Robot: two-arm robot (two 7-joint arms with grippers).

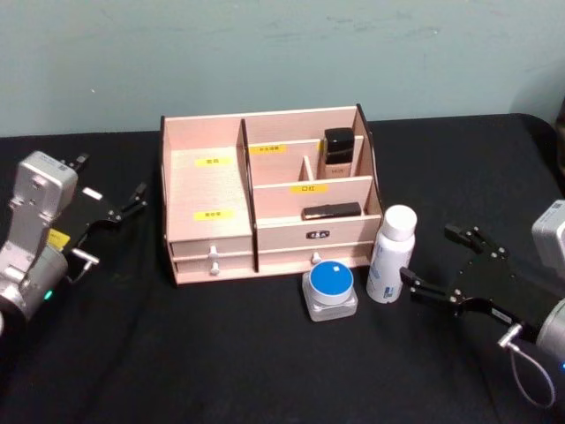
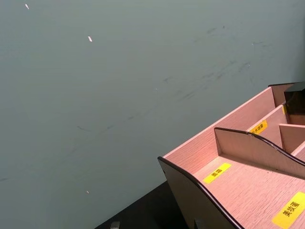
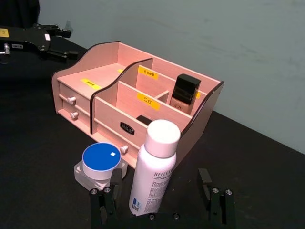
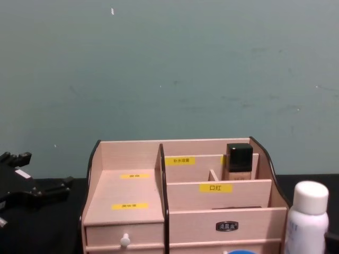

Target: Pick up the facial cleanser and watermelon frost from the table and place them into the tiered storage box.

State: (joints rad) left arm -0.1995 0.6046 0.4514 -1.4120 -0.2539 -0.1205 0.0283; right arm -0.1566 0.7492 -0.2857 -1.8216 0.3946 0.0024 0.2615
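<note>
The cleanser (image 1: pixel 391 254) is a tall, smooth white cylinder with a rounded cap and small blue-and-dark print. It stands upright on the black table (image 1: pixel 221 353), just off the box's front right corner. Just to its left, in front of the box's right drawer, sits the frost jar (image 1: pixel 330 284), squat and cloudy-clear with a square-ish base and a round, glossy blue lid. In the chest view the bottom edge cuts off the cleanser's lower half, and the jar is a mere blue sliver there.

The box (image 1: pixel 265 194) is pale wood with dark curved side edges, stepped compartments, yellow labels and three knobbed drawers. A beige bottle (image 1: pixel 338 150) with a square black cap stands in its rear right compartment. A flat black item (image 1: pixel 331 211), too dim to identify, lies in the lower one in front.

The right gripper (image 1: pixel 439 261) is spread wide just right of the cleanser, holding nothing. In its wrist view the black fingers flank the bottle. Whether the nearer finger touches it is unclear.

The left gripper (image 1: pixel 110 181) hangs parted and empty, left of the box.
</note>
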